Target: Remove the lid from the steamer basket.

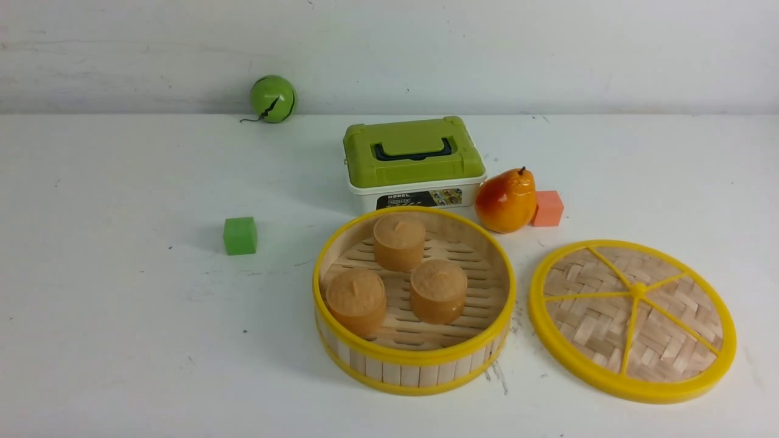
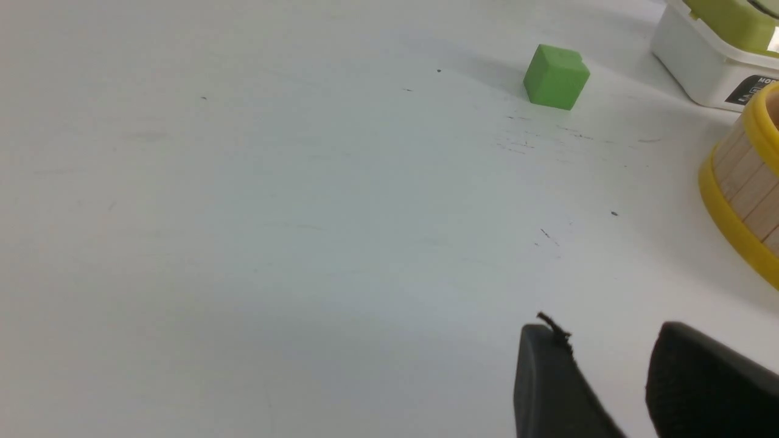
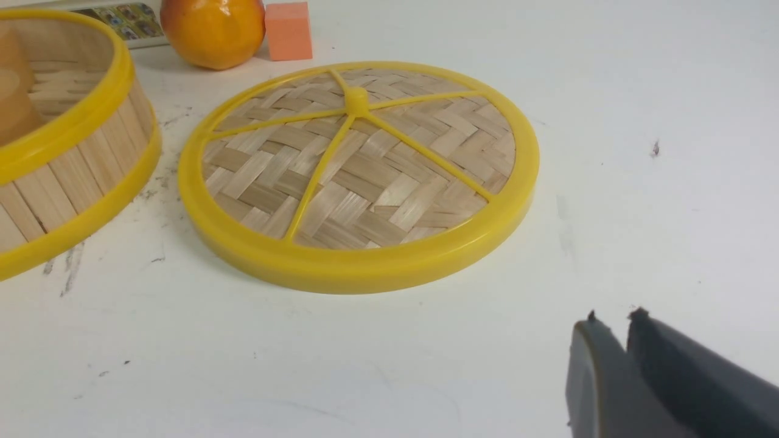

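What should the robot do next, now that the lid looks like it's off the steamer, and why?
Probably just draw the right claw a little farther from the lid and stop. The lid lies flat on the table, apart from the open steamer basket, so the job looks done. The right claw holds nothing, fingers nearly together, and the left claw is empty too.

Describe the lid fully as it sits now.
The lid is a flat round disc of woven pale bamboo strips inside a thick yellow plastic rim, with five yellow spokes meeting at a hub. It lies flat on the table, right of the steamer basket and apart from it. Nothing touches it.
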Controlling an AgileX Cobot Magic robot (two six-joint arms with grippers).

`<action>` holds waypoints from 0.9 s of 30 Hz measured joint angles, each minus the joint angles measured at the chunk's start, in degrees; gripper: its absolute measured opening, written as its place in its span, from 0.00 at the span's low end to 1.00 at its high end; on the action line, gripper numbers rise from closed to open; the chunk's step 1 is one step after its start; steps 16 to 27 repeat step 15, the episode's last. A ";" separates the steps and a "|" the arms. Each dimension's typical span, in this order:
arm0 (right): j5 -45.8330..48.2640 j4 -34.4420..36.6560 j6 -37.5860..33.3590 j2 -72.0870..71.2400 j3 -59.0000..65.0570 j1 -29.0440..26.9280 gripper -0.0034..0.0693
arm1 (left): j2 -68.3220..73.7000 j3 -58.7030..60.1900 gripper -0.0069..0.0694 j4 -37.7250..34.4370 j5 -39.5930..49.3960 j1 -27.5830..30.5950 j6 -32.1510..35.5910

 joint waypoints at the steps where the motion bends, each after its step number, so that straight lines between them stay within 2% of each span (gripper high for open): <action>1: 0.00 0.00 0.00 0.00 0.00 0.00 0.15 | 0.00 0.00 0.40 0.00 0.00 0.00 0.00; 27: 0.00 0.00 0.00 0.00 0.00 0.00 0.18 | 0.00 0.00 0.40 0.00 0.00 0.00 0.00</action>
